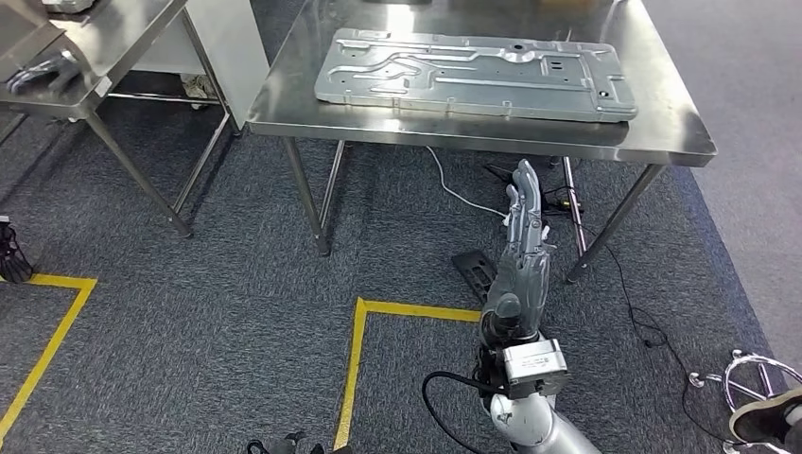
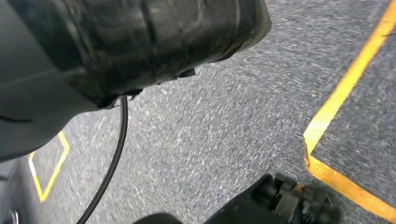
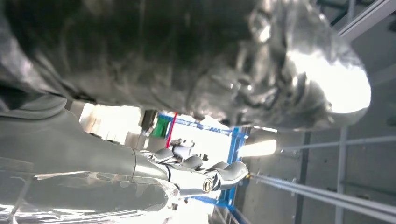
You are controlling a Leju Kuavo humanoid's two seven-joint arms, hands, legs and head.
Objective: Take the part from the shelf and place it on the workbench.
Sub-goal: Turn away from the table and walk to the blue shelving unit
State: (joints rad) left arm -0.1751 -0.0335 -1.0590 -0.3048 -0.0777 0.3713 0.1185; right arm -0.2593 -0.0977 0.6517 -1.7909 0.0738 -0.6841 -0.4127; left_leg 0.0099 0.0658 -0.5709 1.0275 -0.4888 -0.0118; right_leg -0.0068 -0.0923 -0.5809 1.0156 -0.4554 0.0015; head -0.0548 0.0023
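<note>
Part (image 1: 473,76), a flat stamped sheet-metal panel w/ ribs and holes, lies flat on the steel workbench (image 1: 662,132), taking up most of the top, long side running across the head view, near edge close to the bench's front edge. No hand touches it. Right hand (image 1: 522,246) is raised in front of the bench, below the tabletop's front edge and well apart from the part; fingers (image 1: 525,194) extended and pointing up toward the bench, holding nothing, slightly apart. Right arm's silver forearm comes up from the bottom of the head view, w/ a black cable looping beside the wrist. In the right wrist view the same hand (image 3: 187,175) shows grey cover and dark fingertips stretched out w/ nothing in them, under a large shiny blurred part of the hand itself; a blue frame (image 3: 233,140) sits in the bkgd. Left hand: can't tell its state; left wrist view looks down at grey carpet (image 2: 224,140) and yellow floor tape (image 2: 345,84), plus a black cable (image 2: 114,158). Floor in the head view is grey carpet w/ yellow tape lines (image 1: 357,359); a white cable (image 1: 454,189) and black cables trail under the bench. A second steel table (image 1: 104,66) stands at upper left, apart from the workbench. A chrome-legged stool base (image 1: 757,388) sits at lower right.
</note>
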